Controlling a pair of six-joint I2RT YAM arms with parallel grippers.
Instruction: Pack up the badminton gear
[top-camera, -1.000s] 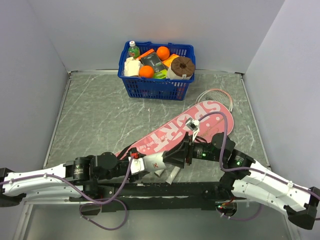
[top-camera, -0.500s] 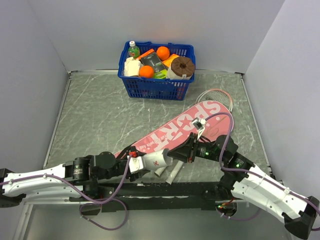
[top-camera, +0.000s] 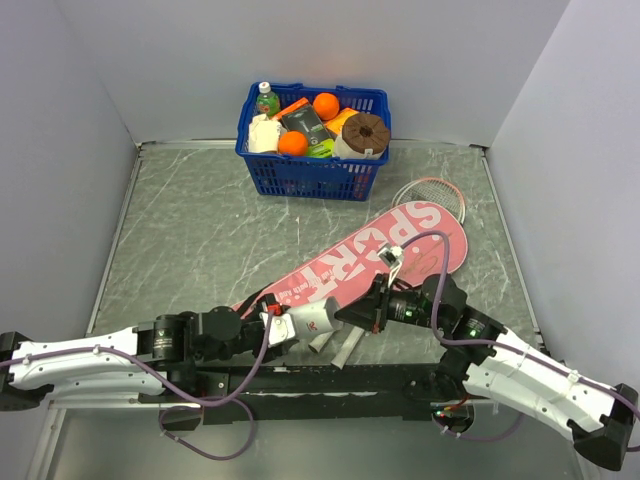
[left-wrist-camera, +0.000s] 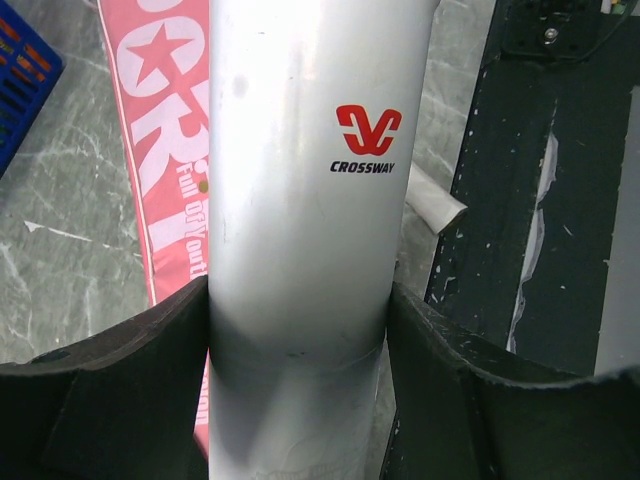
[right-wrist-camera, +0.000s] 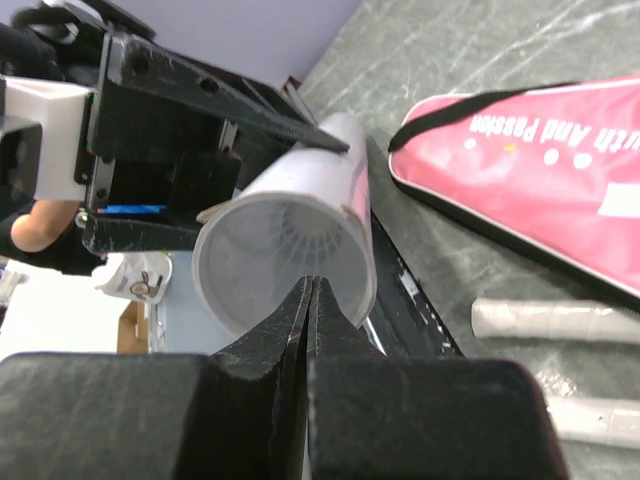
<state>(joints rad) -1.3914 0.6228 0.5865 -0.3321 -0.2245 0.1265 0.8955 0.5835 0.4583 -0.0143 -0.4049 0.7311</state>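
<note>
My left gripper is shut on the long white tube, its fingers pressed to both sides. The tube lies nearly level over the table's near edge, its open end facing right. My right gripper is shut with nothing between its jaws, and its tips sit at the tube's mouth. A white shuttlecock shows deep inside the tube. The pink "SPORT" cover lies diagonally on the table. A racket head pokes out past its far end. Two white handles lie near the cover.
A blue basket of groceries stands at the back centre against the wall. The black mounting rail runs along the near edge under both arms. Grey walls close in the left, right and back sides.
My right gripper's jaws have closed from open to shut at the tube's mouth, and its wrist has dropped slightly. The left gripper and the tube have stayed in place.
</note>
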